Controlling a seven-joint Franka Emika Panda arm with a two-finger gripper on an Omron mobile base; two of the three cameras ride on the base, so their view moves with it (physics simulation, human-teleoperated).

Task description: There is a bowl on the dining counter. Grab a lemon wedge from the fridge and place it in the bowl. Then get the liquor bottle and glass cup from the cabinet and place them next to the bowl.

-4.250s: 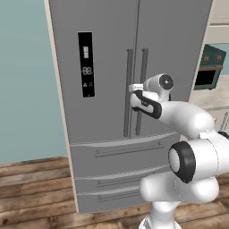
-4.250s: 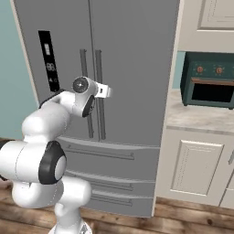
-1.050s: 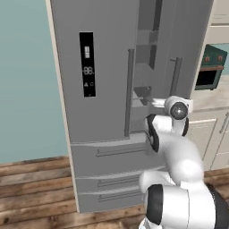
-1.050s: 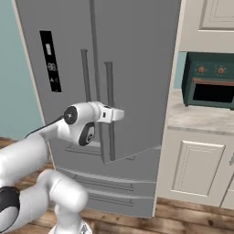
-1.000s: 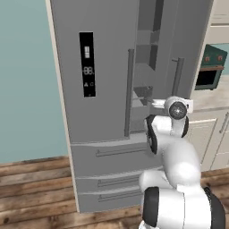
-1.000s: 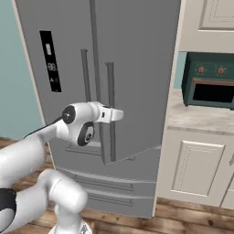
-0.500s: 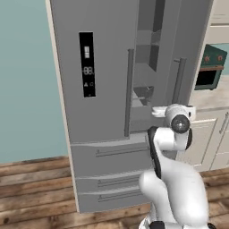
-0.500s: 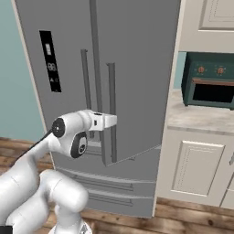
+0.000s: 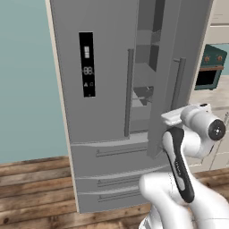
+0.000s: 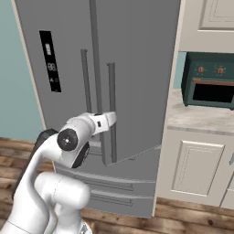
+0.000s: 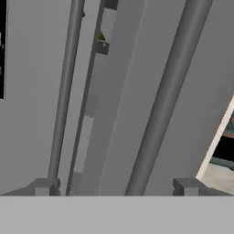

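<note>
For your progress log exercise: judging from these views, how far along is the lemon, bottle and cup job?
Done: the fridge has its right door ajar, shelves visible in the gap. In hand: nothing; the gripper is open, its fingertips either side of the door's bar handle. Left: fetching the lemon wedge, then the bottle and cup.

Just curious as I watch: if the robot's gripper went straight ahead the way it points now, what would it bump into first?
Most likely the right fridge door, probably its vertical bar handle, which runs up between the open gripper's jaws. How far ahead is unclear.
</note>
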